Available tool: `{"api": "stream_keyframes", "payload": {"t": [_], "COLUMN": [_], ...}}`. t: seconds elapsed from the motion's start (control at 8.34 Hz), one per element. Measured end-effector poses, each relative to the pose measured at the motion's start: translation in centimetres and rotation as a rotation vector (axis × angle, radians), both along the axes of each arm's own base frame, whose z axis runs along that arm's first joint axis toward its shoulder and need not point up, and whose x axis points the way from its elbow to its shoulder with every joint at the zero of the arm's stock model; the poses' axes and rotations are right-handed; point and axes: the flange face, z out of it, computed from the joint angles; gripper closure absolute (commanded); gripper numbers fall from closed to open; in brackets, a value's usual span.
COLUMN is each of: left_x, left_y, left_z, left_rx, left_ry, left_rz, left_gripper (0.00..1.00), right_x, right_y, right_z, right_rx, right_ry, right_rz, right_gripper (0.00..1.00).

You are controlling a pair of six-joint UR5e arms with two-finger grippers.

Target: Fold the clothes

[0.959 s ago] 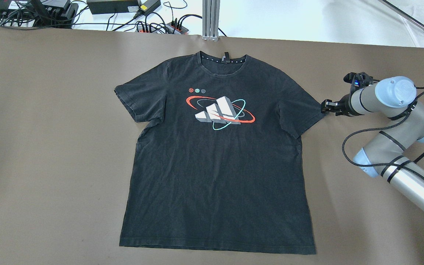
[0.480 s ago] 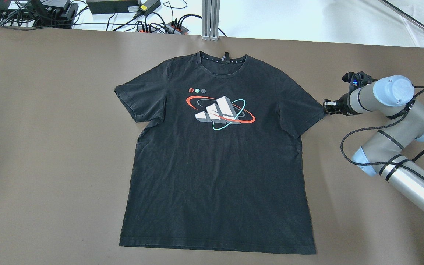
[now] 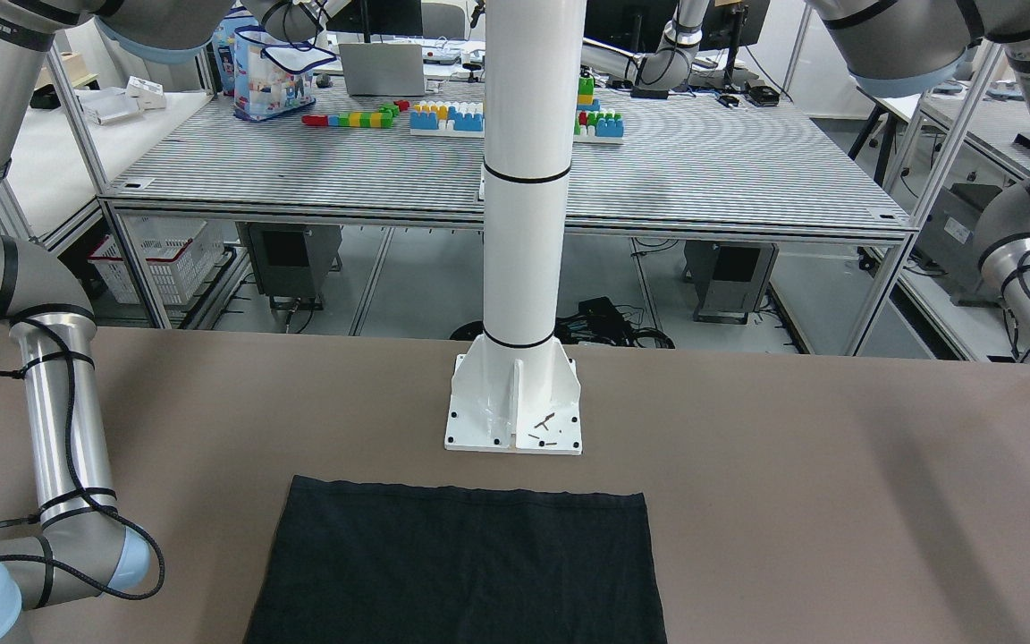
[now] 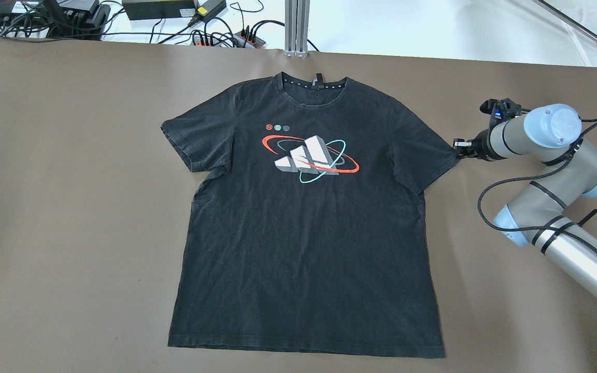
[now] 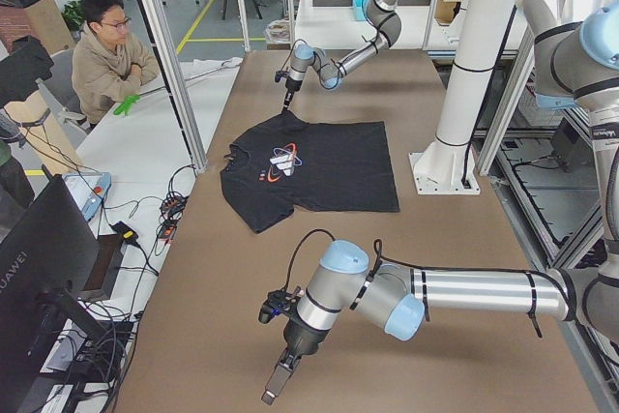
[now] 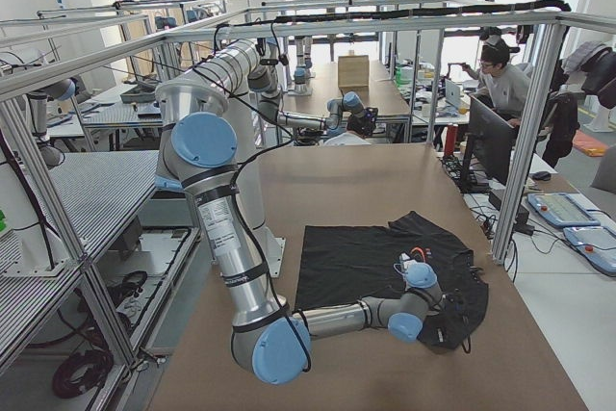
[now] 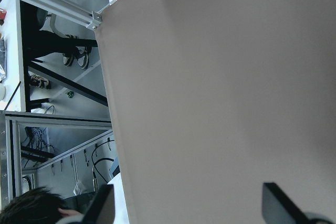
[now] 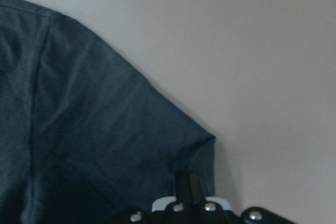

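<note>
T-shirt lies flat on our table. Our right gripper pinches its sleeve; our left gripper has fingers wide apart.

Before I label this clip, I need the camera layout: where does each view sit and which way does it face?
Overhead exterior: above the table, looking down at the T-shirt; right arm, right gripper.
Exterior front-facing: across the table, facing the white post; both arms at edges.
Exterior left: table's left end, looking along it; left arm, left gripper near.
Exterior right: opposite end; right arm near.
Left wrist-mounted: down at bare table; own fingertips.
Right wrist-mounted: down at the sleeve; own fingers.
Shared: overhead and right wrist both show that sleeve.
</note>
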Motion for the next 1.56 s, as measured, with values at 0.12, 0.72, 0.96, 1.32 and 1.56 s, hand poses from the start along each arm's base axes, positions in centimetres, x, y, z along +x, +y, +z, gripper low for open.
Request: {"api": "stream_keyframes", "payload": {"t": [0.12, 0.72, 0.96, 1.32, 1.56], "left_x": [0.1, 0.8, 1.0, 1.1, 1.7], "left_y": [0.0, -0.2, -0.2, -0.2, -0.4], "left_z": [-0.1, -0.2, -0.2, -0.3, -0.5], "left_rx": [0.004, 0.006, 0.008, 0.01, 0.008], "left_ry": [0.001, 0.01, 0.013, 0.016, 0.031], "left_rz": [0.001, -0.002, -0.003, -0.006, -0.013], "left_gripper": [0.0, 0.0, 0.0, 0.0, 0.0], "right_x": [-1.7, -10.6, -11.3, -11.3, -11.9], "right_y": [-0.2, -0.2, 0.2, 0.6, 1.3], "right_z": [-2.7, -13.1, -13.8, -14.2, -14.5], "right_rx": [-0.005, -0.023, -0.021, -0.014, -0.01], "right_ry": [-0.025, -0.036, -0.039, -0.05, -0.058], "right_rz": [0.001, 0.042, 0.04, 0.039, 0.027], "right_gripper": [1.0, 1.0, 1.0, 0.33, 0.05]}}
